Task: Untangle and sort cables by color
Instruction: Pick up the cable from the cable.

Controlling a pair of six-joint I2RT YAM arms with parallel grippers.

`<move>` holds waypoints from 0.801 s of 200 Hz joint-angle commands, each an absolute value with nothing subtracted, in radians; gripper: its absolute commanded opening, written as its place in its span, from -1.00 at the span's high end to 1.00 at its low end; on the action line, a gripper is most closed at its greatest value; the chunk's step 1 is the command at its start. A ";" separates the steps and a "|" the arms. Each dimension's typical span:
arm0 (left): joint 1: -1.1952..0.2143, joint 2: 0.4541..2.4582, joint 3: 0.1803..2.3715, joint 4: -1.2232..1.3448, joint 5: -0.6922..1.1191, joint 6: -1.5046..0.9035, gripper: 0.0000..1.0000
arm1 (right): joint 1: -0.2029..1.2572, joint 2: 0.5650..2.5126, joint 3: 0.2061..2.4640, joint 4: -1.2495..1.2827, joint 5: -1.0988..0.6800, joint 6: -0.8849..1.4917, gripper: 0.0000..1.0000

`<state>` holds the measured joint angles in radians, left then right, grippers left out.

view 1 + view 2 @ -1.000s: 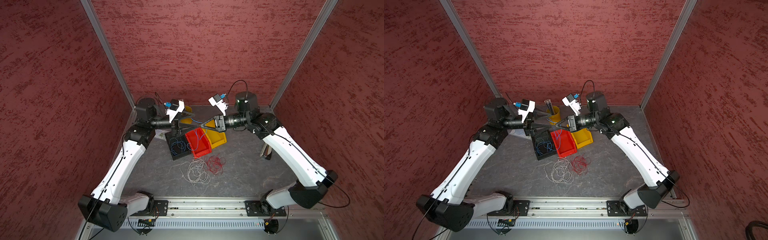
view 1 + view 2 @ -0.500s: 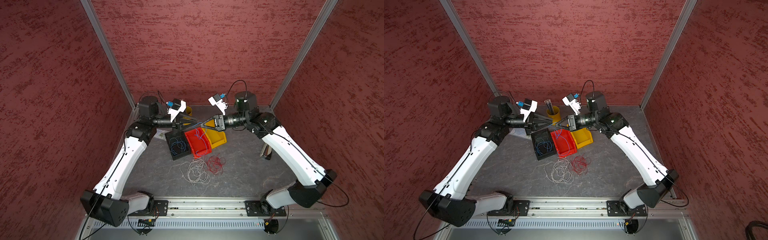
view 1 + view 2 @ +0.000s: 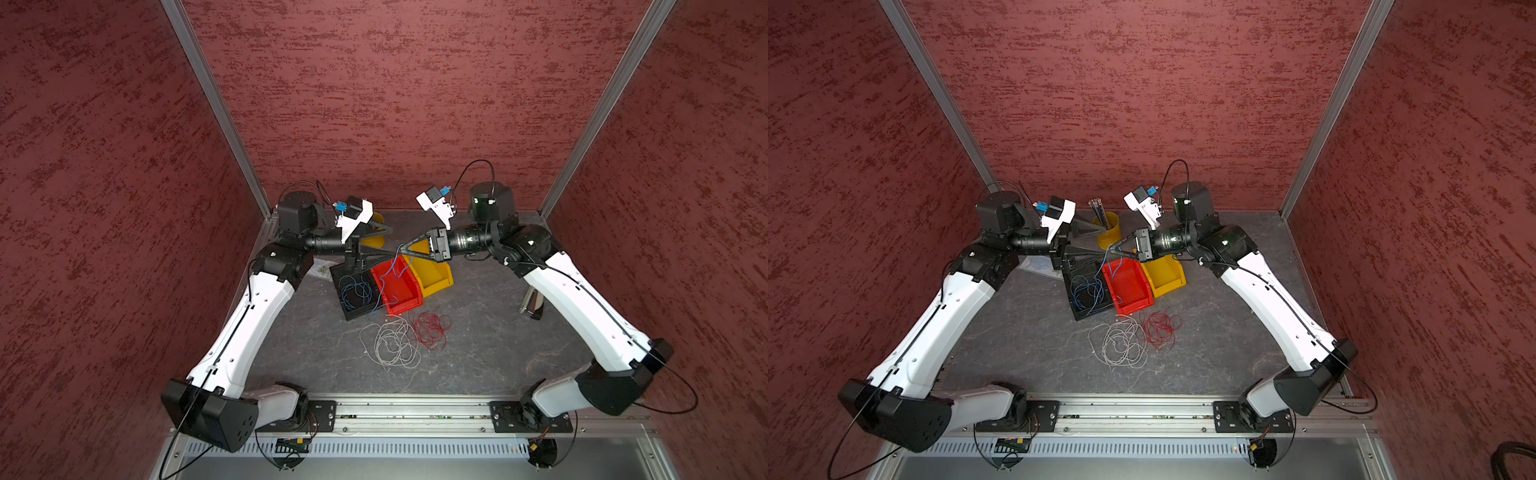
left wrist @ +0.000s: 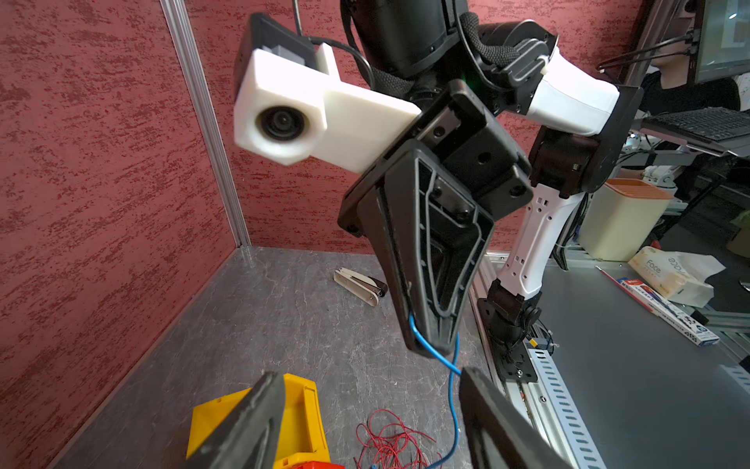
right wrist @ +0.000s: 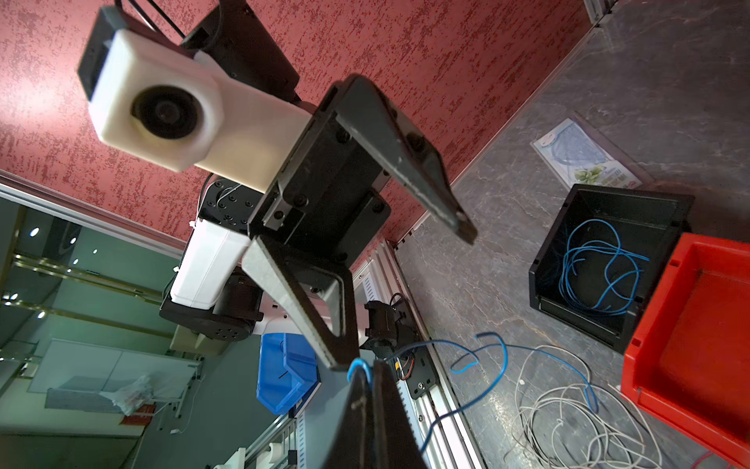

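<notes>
Just above the middle of both top views the two hands meet tip to tip over a row of bins. The right hand (image 3: 401,249) has its jaws pressed together, pinching one blue cable (image 3: 390,272) at the very tip. The left wrist view shows the strand coming out between the closed fingertips (image 4: 426,341) and hanging free. From there it droops in loose bends across the red bin (image 3: 405,296), with its lower end near that bin's edge beside the black bin (image 3: 337,291). The left hand (image 3: 391,242) is spread wide and holds nothing. The strand passes right by one of its fingers (image 4: 479,406), and whether they touch cannot be told. More blue cables (image 3: 355,291) lie coiled inside the black bin, the leftmost of the row; the yellow bin (image 3: 436,272) is the rightmost. On the grey surface (image 3: 498,332), just below the bins in the frame, the whitish-grey cables (image 3: 390,345) lie in a loose tangle. The red cables (image 3: 430,328) lie in a smaller bundle just to their right. In a top view a yellow cup (image 3: 1111,232) with pencils (image 3: 1096,205) stands behind the hands, near the back wall.
</notes>
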<state>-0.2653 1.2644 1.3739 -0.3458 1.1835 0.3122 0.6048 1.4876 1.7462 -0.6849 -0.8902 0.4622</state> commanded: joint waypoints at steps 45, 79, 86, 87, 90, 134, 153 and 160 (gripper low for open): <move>-0.256 1.273 1.418 -0.334 1.230 0.238 -0.59 | 0.596 1.512 1.773 -0.695 -0.881 0.436 1.00; -0.282 1.293 1.443 -0.493 1.230 0.376 -0.52 | 0.594 1.517 1.787 -0.695 -0.882 0.436 1.00; -0.286 1.296 1.448 -0.520 1.230 0.400 -0.51 | 0.594 1.517 1.790 -0.695 -0.882 0.436 1.00; -0.286 1.296 1.448 -0.522 1.229 0.403 -0.51 | 0.594 1.517 1.791 -0.695 -0.881 0.436 1.00; -0.287 1.298 1.449 -0.529 1.229 0.411 -0.51 | 0.594 1.518 1.792 -0.694 -0.880 0.435 1.00; -0.296 1.328 1.466 -0.628 1.162 0.492 -0.23 | 0.592 1.512 1.793 -0.684 -0.880 0.442 1.00; -0.298 1.339 1.470 -0.628 1.158 0.495 0.05 | 0.592 1.509 1.785 -0.680 -0.883 0.446 1.00; -0.299 1.343 1.472 -0.628 1.157 0.497 0.22 | 0.592 1.507 1.778 -0.675 -0.884 0.448 1.00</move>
